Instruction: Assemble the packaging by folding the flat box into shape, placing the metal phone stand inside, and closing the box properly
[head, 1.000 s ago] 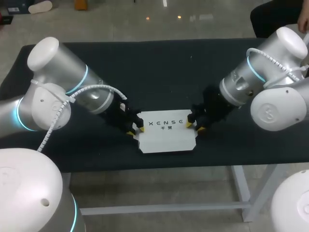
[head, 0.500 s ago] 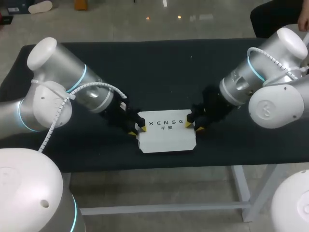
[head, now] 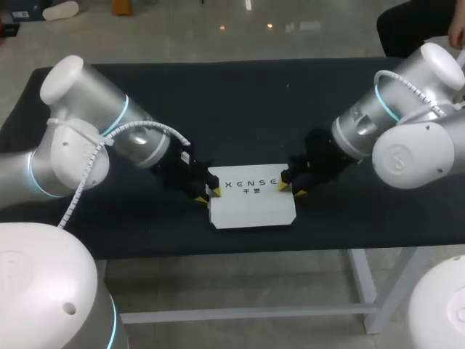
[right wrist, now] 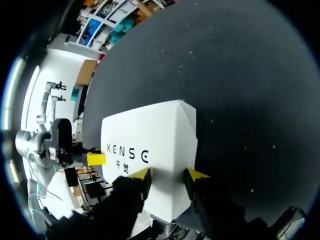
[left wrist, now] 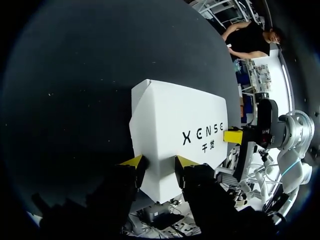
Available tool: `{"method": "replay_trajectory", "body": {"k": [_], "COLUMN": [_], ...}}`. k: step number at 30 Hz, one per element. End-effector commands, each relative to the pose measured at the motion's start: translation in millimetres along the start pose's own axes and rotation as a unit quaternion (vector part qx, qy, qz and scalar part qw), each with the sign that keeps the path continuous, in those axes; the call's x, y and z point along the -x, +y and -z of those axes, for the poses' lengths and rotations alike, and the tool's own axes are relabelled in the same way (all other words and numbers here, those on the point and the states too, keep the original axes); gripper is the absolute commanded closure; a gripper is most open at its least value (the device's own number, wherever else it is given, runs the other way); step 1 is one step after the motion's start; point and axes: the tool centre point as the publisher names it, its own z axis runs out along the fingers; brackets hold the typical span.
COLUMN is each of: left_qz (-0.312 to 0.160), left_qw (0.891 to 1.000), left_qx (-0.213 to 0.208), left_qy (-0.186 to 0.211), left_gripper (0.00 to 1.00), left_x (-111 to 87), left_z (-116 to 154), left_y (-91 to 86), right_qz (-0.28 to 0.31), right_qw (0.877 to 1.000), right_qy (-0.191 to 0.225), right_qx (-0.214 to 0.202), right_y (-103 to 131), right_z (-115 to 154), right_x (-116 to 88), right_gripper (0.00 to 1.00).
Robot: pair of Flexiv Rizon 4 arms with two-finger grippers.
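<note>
The white box [head: 251,202] is lying flat, print side up, near the front middle of the black table [head: 247,109]. The left gripper [head: 208,195] has its left end pinched between fingers that are only a little apart. The right gripper [head: 290,189] is doing the same on the right end, fingers narrow and both touching it

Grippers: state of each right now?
Left gripper: closed on the flat white cardboard box, at one end.
Right gripper: closed on the same box's other end.
</note>
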Motion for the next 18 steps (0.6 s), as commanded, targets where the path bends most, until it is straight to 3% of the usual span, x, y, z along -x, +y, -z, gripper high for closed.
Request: {"method": "replay_trajectory", "body": {"k": [1,18], "left_qz": [0.003,0.011], "left_qw": [1.0,1.0], "left_qx": [0.002,0.007], "left_qy": [-0.004,-0.007], "left_gripper": [0.59,0.58], "left_x": [-6.6,-9.4], "left_z": [-6.9,-3.5], "left_y": [-4.0,-1.7], "right_qz": [0.002,-0.001], "right_qw": [1.0,1.0], "right_qy": [0.005,0.01], "right_qx": [-0.007,-0.018], "right_y": [2.5,3.8], "right_z": [-1.0,-1.7], "right_x": [-5.6,-6.4], "right_gripper": [0.53,0.53]}}
